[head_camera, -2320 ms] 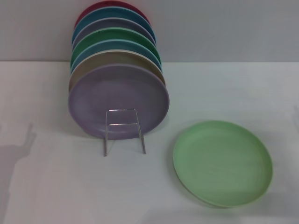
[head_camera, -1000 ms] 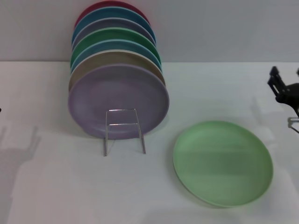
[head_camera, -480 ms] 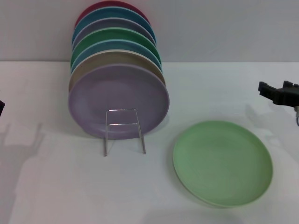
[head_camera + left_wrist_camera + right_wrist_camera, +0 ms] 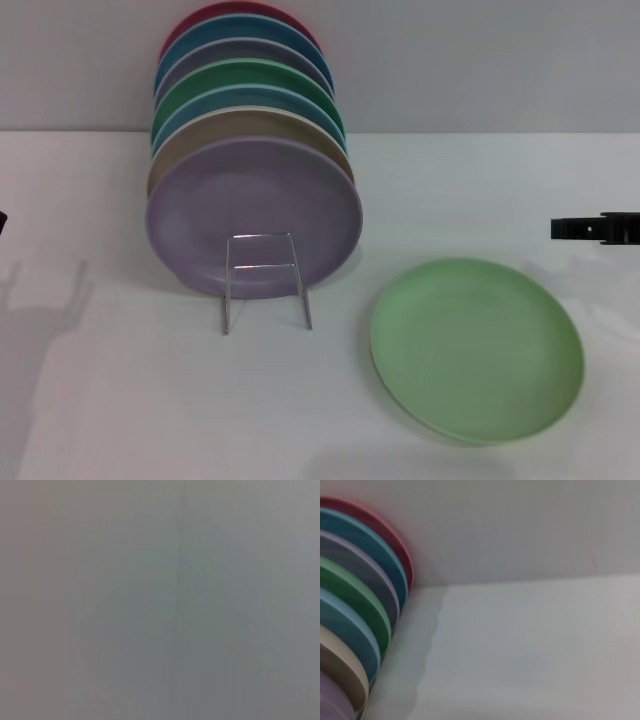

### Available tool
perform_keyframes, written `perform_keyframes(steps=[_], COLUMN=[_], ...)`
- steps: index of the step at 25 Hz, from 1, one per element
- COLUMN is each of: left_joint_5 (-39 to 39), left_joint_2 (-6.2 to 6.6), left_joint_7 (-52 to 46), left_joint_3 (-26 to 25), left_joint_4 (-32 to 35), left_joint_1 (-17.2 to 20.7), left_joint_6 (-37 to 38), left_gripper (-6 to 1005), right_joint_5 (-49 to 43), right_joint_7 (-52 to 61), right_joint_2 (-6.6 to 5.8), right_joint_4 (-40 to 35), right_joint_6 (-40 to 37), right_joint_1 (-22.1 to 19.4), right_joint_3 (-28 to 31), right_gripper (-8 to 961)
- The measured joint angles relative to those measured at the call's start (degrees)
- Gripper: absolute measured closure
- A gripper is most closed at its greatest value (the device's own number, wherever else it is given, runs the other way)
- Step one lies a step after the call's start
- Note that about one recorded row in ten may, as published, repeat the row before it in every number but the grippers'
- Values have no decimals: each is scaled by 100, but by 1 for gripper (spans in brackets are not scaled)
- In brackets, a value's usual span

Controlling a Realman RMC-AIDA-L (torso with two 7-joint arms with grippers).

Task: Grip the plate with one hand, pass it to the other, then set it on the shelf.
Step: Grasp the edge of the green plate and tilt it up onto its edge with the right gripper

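Head view: the plate [image 4: 477, 349] lies flat on the table [image 4: 120, 400], to the right of the shelf [image 4: 265, 281] and a little nearer the camera, well apart from it. The right gripper [image 4: 570, 229] pokes in from the right edge, above and behind the plate's far right rim, near it but not touching. From that gripper the plate lies forward and down to the left; being round, it has no long axis, so any stretch of rim would serve. The right arm looks much the nearer one for the first grab. Only a dark sliver of the left gripper [image 4: 3, 221] shows at the left edge, far to the left of the shelf, well apart from the plate.

Most of the right gripper is cut off, so I cannot tell whether its fingers are apart or together; the same goes for the left. The shelf's back is hidden behind the lilac plate [image 4: 253, 216] and the stacked plates [image 4: 355, 605] behind it. The left wrist view shows only a blank grey surface
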Motion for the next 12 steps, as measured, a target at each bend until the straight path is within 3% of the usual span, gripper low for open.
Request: perform_keyframes(steps=[5,7,12], left_joint_5=[-10,-9,-8], left_joint_2=[8,10,11], left_joint_7=[0,0,0], left_joint_3=[-8,-14,-23], left_joint_4=[0,0,0], left_joint_1=[-33,-59,-74], left_joint_6=[-3,-4,1], left_gripper=[160,160,160], right_joint_5=[-288,-330,-352], right_joint_7=[-9,-22,-81], right_joint_2=[-81,-176,-248], right_joint_4=[-657,-1004,-1323], right_joint_6=[866,1079,1220], right_joint_1=[584,782,924], right_joint_3=[732,848,908], right_gripper=[262,262,264])
